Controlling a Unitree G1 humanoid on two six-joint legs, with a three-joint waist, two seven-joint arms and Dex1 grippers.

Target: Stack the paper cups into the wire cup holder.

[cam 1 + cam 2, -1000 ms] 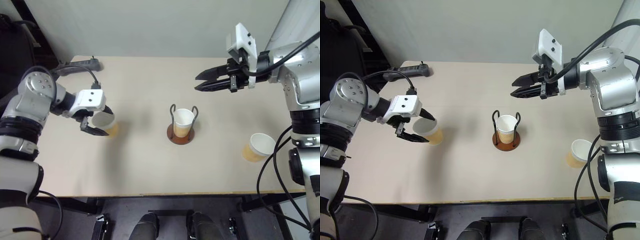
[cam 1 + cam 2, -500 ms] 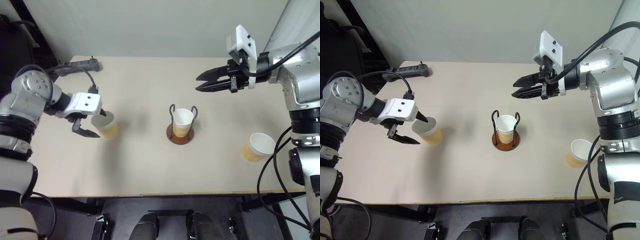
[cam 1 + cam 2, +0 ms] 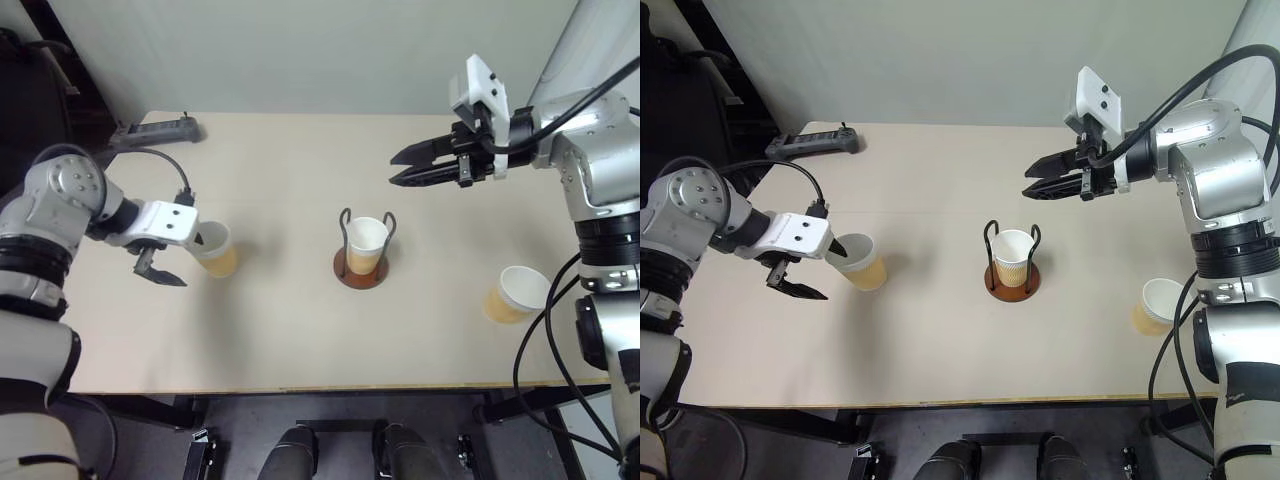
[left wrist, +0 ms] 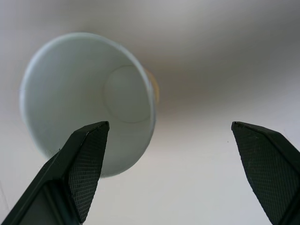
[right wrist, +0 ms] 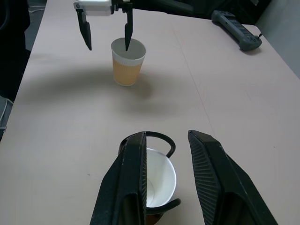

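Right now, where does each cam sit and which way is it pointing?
Left eye, right eye: head stereo pair, looking forward and down over the beige table; both arms show, left gripper open, right gripper hanging above the table.
Left wrist: looks along its open fingers into the tan paper cup with white inside.
Right wrist: looks down past its fingers at the dark wire cup holder on a reddish-brown disc with a cup in it.
Shared: right wrist and head views both show the left gripper at that tan cup.

— Lighting? Even and bright across the pale beige tabletop (image 3: 290,320), with soft shadows beside each object.
— Focus? The close-up white-lined tan paper cup (image 4: 89,101) is blurred; head views sharp.
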